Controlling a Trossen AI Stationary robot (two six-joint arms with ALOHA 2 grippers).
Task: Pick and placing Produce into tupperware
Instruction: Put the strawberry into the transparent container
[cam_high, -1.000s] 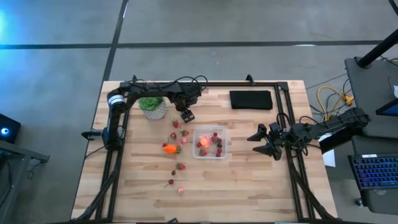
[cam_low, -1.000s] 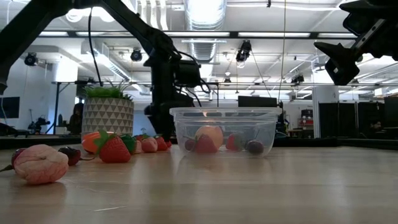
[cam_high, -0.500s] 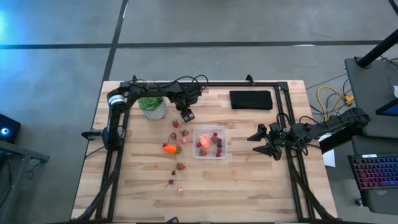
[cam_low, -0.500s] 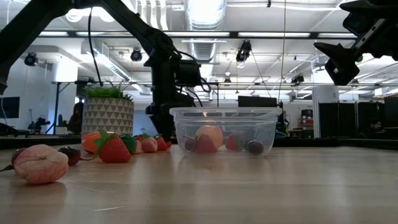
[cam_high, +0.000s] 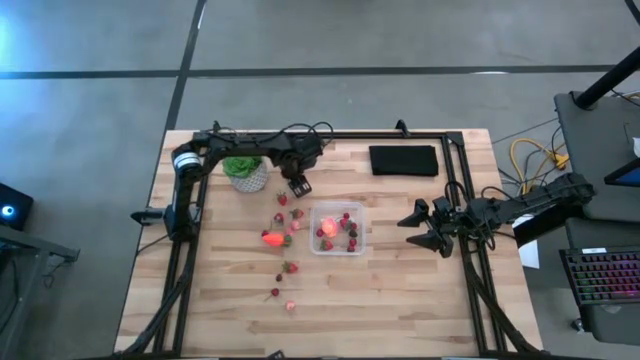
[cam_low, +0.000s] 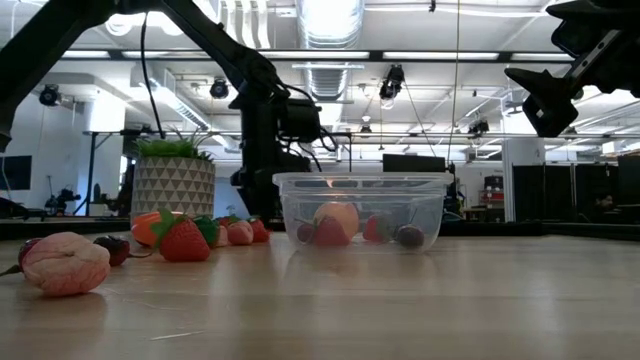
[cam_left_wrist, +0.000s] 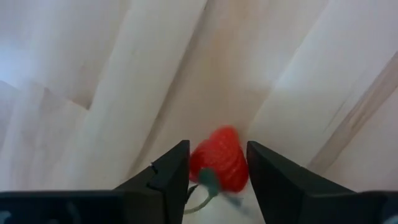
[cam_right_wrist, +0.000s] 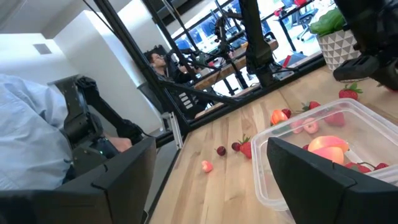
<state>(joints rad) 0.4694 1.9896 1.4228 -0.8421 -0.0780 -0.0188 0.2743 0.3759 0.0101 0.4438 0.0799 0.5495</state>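
A: Where is the left pincer (cam_high: 298, 186)?

B: Low over the wooden tabletop (cam_high: 400, 290), between the potted plant (cam_high: 243, 171) and the tupperware (cam_high: 337, 230). Its wrist view shows a red strawberry (cam_left_wrist: 219, 167) sitting between the two dark fingers (cam_left_wrist: 166, 177), which stand close on either side. Whether they actually press it, I cannot tell.

A: And the tupperware?

B: Near the middle of the tabletop, clear and lidless. A pink-red round fruit (cam_high: 326, 228) and a few small berries lie inside.

A: What lies loose?

B: The orange carrot piece (cam_high: 271, 238) beside the container's left wall, with scattered berries (cam_high: 289, 267) around it and toward the front edge.

A: The right pincer (cam_high: 425, 226)?

B: Raised off to the right of the tupperware, fingers spread apart, grasping nothing. A black pad (cam_high: 404, 160) lies at the back.
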